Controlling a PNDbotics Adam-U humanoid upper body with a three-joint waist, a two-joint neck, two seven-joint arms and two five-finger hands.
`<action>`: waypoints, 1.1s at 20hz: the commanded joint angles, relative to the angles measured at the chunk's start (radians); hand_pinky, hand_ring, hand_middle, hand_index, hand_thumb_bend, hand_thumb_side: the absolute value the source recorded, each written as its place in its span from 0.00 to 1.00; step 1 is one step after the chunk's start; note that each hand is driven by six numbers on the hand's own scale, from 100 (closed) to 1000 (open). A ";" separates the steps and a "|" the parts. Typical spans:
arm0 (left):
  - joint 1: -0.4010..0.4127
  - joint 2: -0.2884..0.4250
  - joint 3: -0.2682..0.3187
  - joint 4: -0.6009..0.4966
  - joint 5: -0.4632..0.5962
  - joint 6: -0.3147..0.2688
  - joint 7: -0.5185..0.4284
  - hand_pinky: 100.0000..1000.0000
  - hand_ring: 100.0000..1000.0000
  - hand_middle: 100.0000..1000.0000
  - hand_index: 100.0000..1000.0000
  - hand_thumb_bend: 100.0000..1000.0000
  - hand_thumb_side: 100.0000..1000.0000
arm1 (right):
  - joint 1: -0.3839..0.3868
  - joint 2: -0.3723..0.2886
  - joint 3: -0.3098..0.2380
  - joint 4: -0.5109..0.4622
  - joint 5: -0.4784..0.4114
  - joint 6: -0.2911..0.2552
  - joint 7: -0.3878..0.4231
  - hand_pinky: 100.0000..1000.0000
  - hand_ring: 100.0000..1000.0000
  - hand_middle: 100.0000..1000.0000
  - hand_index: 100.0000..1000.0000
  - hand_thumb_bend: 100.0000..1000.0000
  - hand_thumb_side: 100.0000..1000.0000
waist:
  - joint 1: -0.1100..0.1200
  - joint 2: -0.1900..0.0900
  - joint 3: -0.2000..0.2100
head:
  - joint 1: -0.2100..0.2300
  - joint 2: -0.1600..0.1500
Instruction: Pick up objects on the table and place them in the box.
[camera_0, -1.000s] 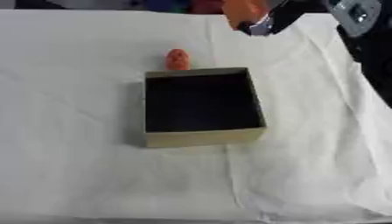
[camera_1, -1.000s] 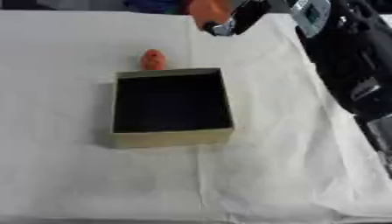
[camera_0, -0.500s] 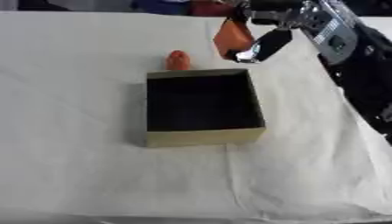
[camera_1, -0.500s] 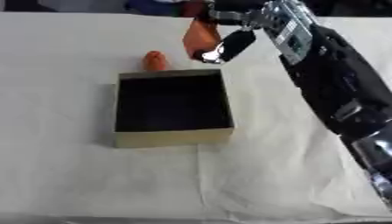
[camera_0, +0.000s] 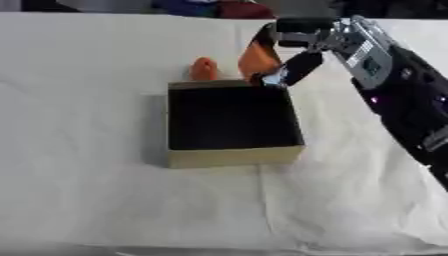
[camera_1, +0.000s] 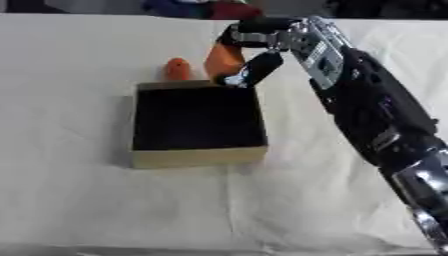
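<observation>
An open cardboard box (camera_0: 234, 156) with a dark inside stands at the middle of the white-covered table. My right hand (camera_0: 302, 45) reaches in from the right and hangs over the box's far right corner. Its fingers and thumb are curled round an orange object (camera_0: 257, 56), held just above the box's rim. A smaller orange object (camera_0: 204, 69) lies on the cloth right behind the box's far wall. My left hand shows in neither view.
The white cloth (camera_0: 79, 100) covers the whole table, with wrinkles at the front right. Dark and coloured things (camera_0: 219, 7) lie beyond the far edge. My right forearm (camera_1: 376, 120) stretches over the table's right side.
My right hand has come down and forward from the far edge with the orange object, ending over the box's far right corner. The small orange object behind the box stayed put.
</observation>
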 joint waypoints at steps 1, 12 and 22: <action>-0.008 0.019 0.000 -0.017 0.001 0.000 -0.003 0.74 0.51 0.61 0.74 0.00 0.81 | -0.010 -0.007 0.003 -0.009 -0.016 -0.238 0.256 0.66 0.61 0.49 0.58 0.00 0.56 | 0.005 -0.015 0.000 | -0.003 0.005; -0.007 0.017 0.000 -0.017 -0.003 0.002 -0.003 0.74 0.51 0.61 0.74 0.00 0.81 | 0.013 -0.007 0.030 -0.021 -0.045 -0.222 0.304 0.67 0.62 0.51 0.61 0.00 0.61 | 0.005 -0.008 -0.005 | -0.007 0.005; -0.003 0.014 0.001 -0.017 -0.003 0.005 -0.003 0.74 0.51 0.61 0.74 0.00 0.82 | 0.002 -0.007 0.013 -0.057 0.040 -0.250 0.218 0.62 0.59 0.46 0.57 0.00 0.51 | 0.001 -0.013 -0.006 | -0.002 0.005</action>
